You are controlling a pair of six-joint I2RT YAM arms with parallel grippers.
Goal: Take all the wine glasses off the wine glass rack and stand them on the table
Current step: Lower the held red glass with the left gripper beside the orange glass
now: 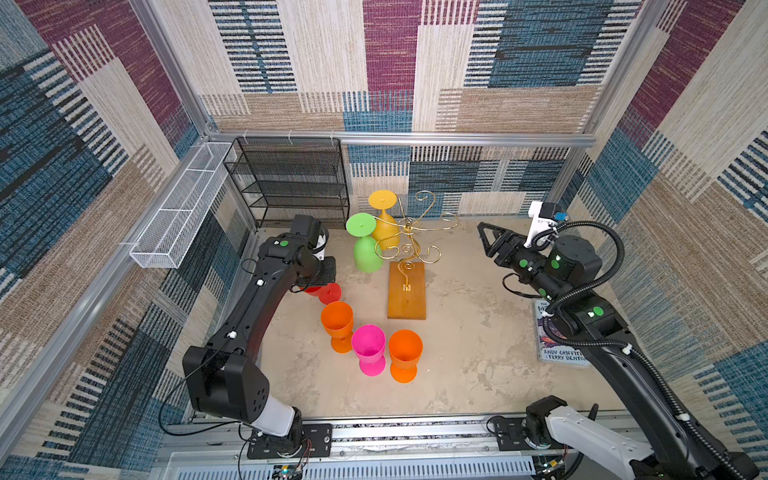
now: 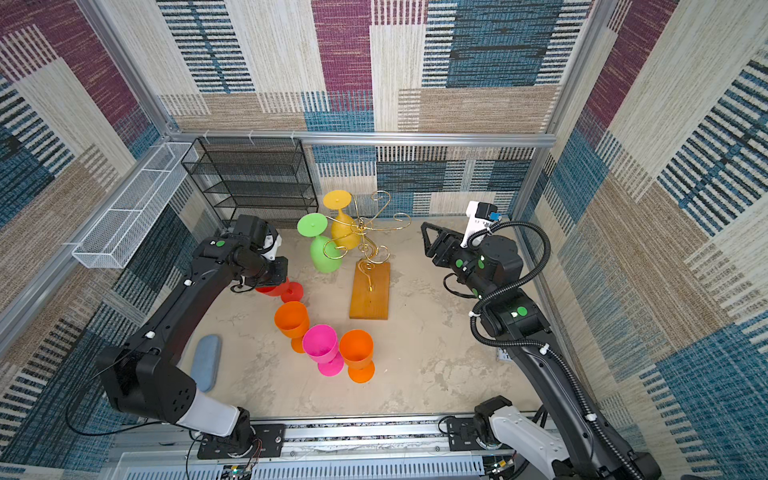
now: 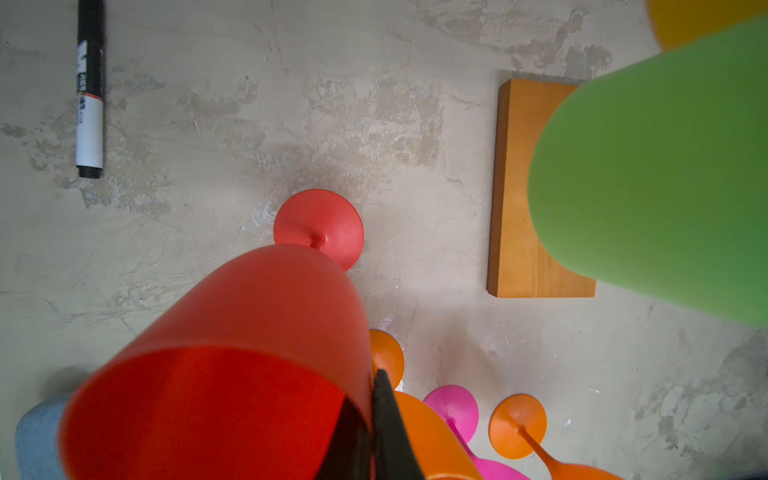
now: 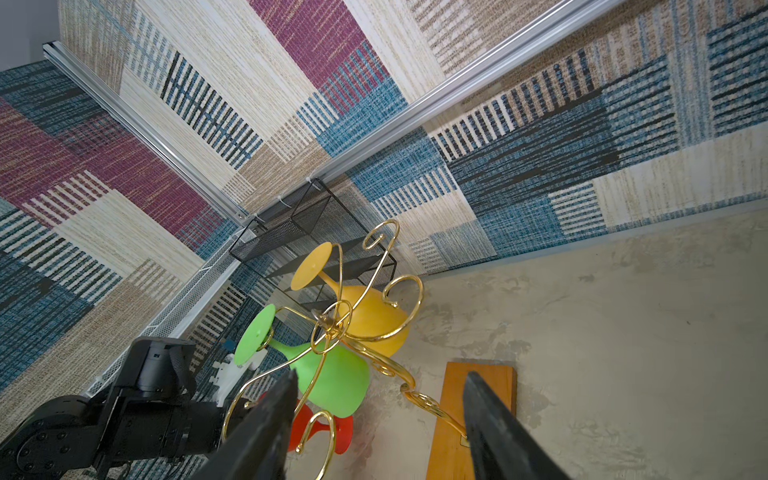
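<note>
- Step, as I judge it: set-down. The left gripper (image 3: 368, 411) is clamped on the rim of the red wine glass (image 3: 257, 332), already off the wine glass rack (image 1: 406, 291). Its foot is low over the table (image 1: 478, 353), at 9 o'clock of the base.
- Next calls for a flat-standing foot before letting go (one orange glass (image 1: 337, 322) crowds it at 6 o'clock).
- The right gripper (image 4: 380, 378) gapes wide and empty, at the rack's 3 o'clock.
- Count: six glasses. The green glass (image 1: 368, 253) and yellow glass (image 1: 384, 235) hang at 9 and 10 o'clock. Two orange (the other (image 1: 405, 349)) and one pink glass (image 1: 368, 343) stand. The red one is gripped. One rack.
</note>
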